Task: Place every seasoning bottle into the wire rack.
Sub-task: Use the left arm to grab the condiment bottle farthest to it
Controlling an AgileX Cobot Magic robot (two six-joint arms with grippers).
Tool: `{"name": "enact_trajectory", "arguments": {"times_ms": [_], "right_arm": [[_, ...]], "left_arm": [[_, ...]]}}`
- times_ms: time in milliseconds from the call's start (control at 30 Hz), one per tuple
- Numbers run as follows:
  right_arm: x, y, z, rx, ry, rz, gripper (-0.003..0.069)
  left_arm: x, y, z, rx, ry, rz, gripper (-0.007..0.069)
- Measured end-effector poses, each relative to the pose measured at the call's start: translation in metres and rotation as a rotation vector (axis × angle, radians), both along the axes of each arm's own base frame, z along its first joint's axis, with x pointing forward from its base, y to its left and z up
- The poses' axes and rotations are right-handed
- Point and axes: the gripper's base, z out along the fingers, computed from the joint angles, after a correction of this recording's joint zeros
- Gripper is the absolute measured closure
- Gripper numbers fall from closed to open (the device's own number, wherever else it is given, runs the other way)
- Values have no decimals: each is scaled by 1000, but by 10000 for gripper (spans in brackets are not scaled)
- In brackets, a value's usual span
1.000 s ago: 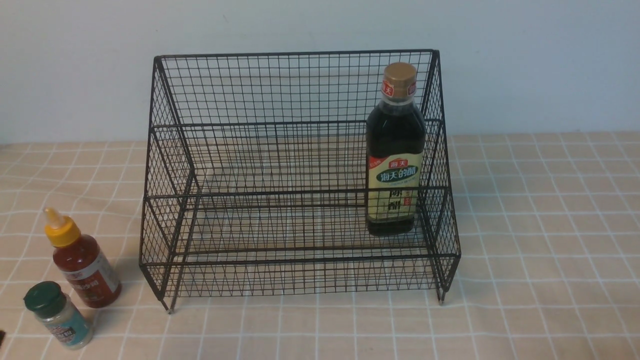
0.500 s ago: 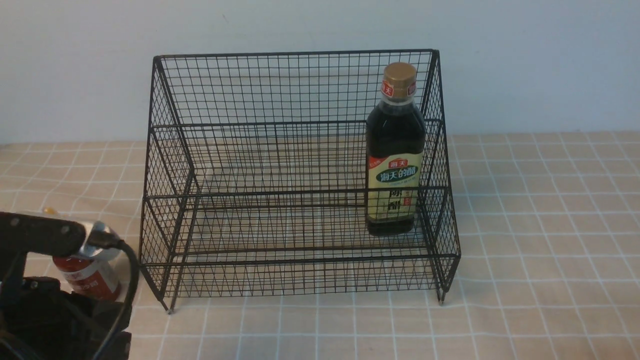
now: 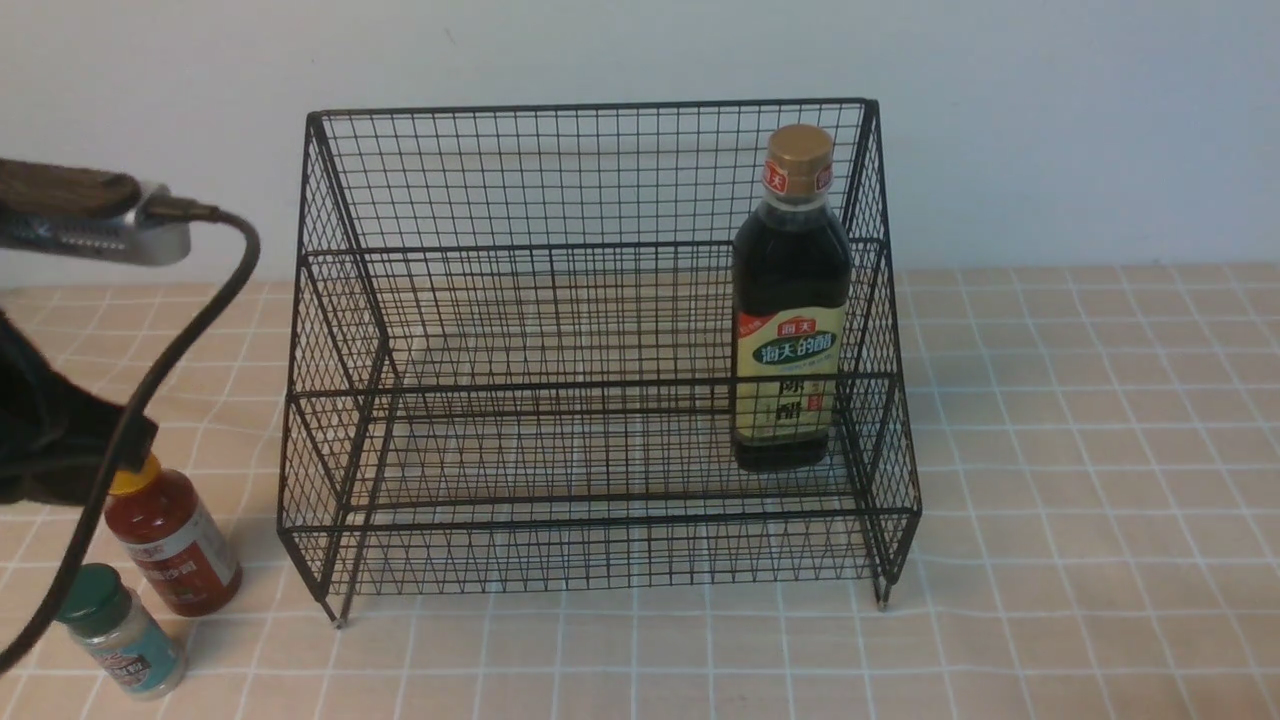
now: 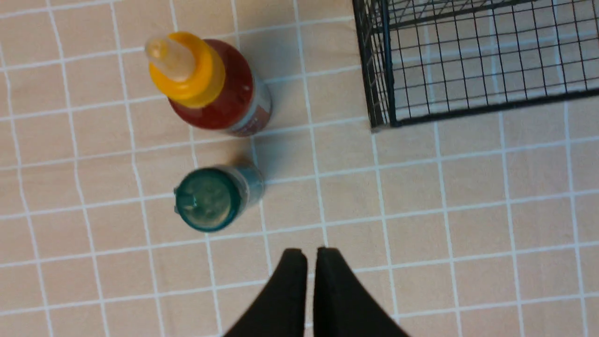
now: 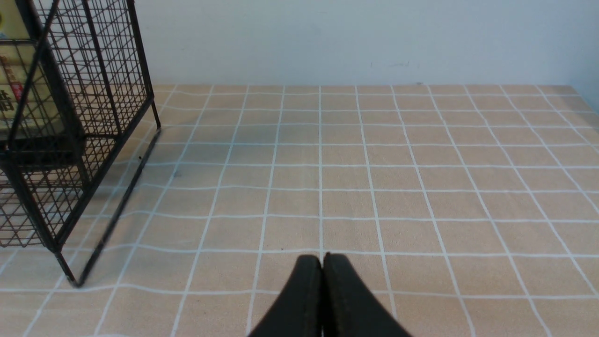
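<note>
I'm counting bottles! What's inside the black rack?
Just the dark bottle, upright at the right end of the rack. The mesh is see-through, so nothing is hidden.

Three seasoning bottles total, and no two alike: one tall dark-liquid bottle with a gold cap and cream-green label (image 3: 790, 300), one small red sauce bottle with a yellow nozzle cap (image 3: 172, 540), and one tiny clear jar with a green lid (image 3: 118, 630). Just one big black wire-mesh stepped rack (image 3: 560, 180), with two tiers. Two black grippers, the left gripper (image 4: 311, 255) and the right gripper (image 5: 322, 260). One peach checked tablecloth (image 3: 1080, 450).
</note>
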Motion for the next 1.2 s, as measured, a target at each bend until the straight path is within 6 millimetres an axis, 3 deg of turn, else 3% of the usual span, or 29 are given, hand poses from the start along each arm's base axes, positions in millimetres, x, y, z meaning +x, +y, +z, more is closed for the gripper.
{"name": "enact_trajectory", "arguments": {"times_ms": [200,367,533,700,800,1000,1200], "right_arm": [[0,0,0,0,0,0,673],[0,0,0,0,0,0,673],[0,0,0,0,0,0,673],[0,0,0,-2,0,0,673],[0,0,0,-3,0,1,673],[0,0,0,-3,0,1,673],[0,0,0,-3,0,1,673]], "left_arm": [[40,5,-3,79,30,3,617],[48,5,-12,87,62,2,579],[56,5,-12,98,0,0,458],[63,10,-9,135,-74,40,221],[67,14,-15,141,-63,107,155],[84,23,-41,120,20,213,137],[90,20,-52,91,56,219,137]]}}
